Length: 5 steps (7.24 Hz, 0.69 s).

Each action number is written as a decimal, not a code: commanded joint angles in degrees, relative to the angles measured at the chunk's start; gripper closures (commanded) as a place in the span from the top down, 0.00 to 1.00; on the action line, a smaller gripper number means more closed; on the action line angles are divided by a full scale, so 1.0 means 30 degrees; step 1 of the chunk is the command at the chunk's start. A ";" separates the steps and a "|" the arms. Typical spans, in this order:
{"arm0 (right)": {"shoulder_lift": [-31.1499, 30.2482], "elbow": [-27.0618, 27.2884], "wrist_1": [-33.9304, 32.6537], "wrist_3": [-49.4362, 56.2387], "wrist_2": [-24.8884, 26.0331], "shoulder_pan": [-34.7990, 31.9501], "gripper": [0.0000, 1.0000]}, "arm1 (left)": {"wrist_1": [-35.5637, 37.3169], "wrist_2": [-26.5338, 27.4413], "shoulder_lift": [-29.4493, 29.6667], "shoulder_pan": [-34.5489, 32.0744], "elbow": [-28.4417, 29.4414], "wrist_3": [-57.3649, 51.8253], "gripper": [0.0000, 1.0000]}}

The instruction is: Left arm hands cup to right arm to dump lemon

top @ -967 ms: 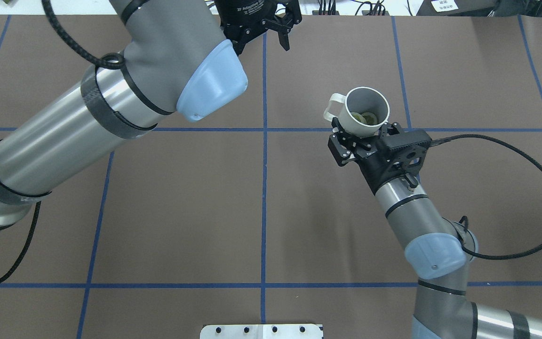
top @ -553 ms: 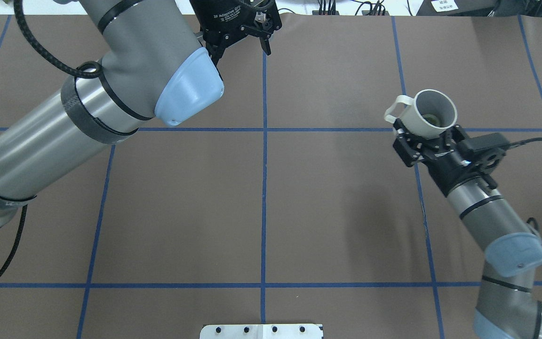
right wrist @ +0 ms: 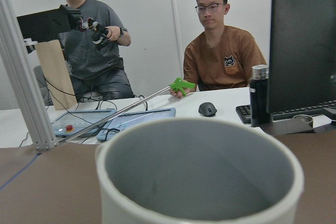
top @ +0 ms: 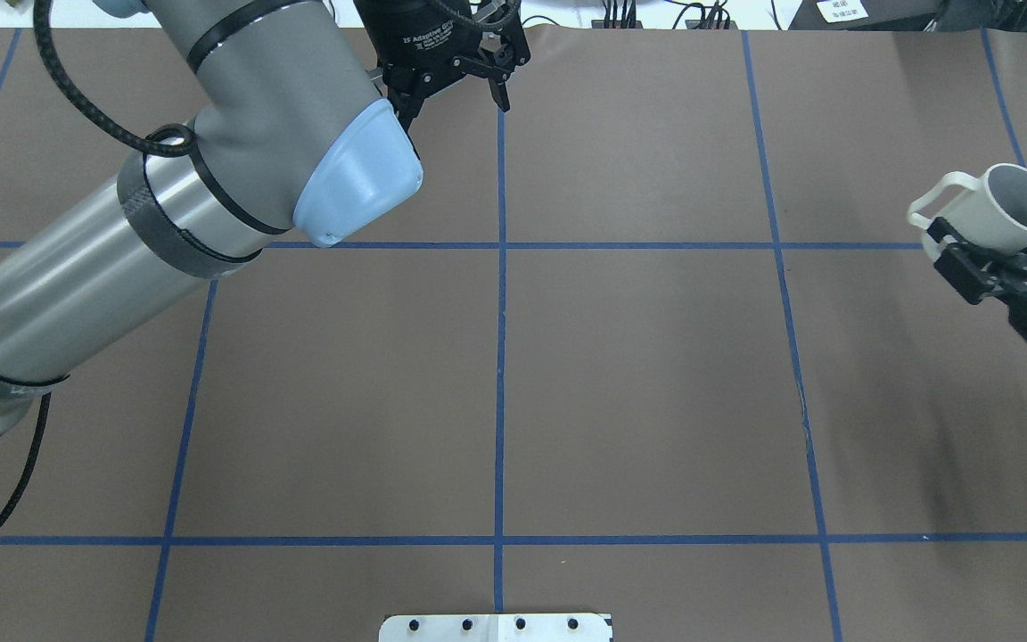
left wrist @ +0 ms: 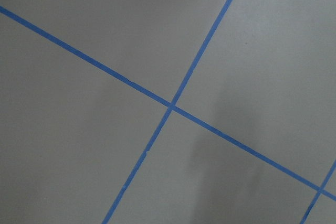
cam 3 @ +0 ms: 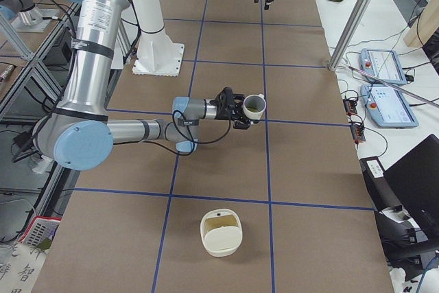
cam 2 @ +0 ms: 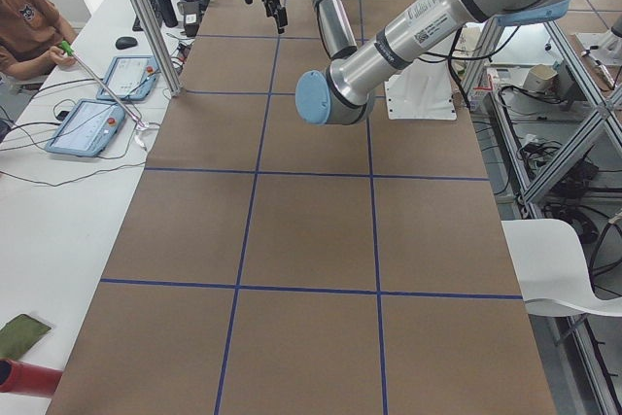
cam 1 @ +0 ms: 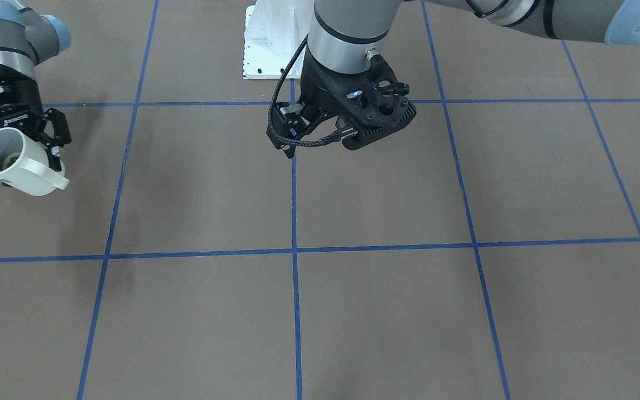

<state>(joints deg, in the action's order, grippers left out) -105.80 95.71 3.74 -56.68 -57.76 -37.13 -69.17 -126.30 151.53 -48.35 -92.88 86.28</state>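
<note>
So, nearest in the right-side view, a white tub (cam 3: 221, 233) sits far out from the centre tape cross (top: 500, 245), toward the table's R end. Next comes the right gripper (top: 999, 252), fingers clamped on the cup (top: 990, 223), held in the air well R of the cross. A sec ago it was just beside the cross, so the cup's travelling tub-ward. Cup's tipped, mouth angled away from the robot; lemon (cam 1: 10, 160) still inside, so no dump yet. Farthest, the left gripper (top: 455, 105), fingers apart & empty, hangs just beyond the cross, drawn back a bit. Hand-over looks done; pour's next, I'd say.
</note>
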 commanded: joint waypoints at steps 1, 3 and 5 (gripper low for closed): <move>-0.1147 -0.2498 0.4168 -0.3232 -0.2245 -0.2447 0.34 | 0.0000 0.0030 -0.0002 0.0061 0.0080 0.0038 1.00; -0.1176 -0.6111 0.8264 -0.3870 -0.2859 -0.2857 0.34 | 0.0029 0.0118 -0.0002 0.0061 0.0081 0.0067 1.00; -0.2082 -0.6848 0.9613 -0.5872 -0.4203 -0.3878 0.29 | 0.0029 0.0148 0.0027 0.0120 0.0051 0.0155 1.00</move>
<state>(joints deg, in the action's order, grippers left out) -110.66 77.31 29.45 -69.73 -67.69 -46.74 -69.09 -125.92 151.57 -48.09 -92.64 86.61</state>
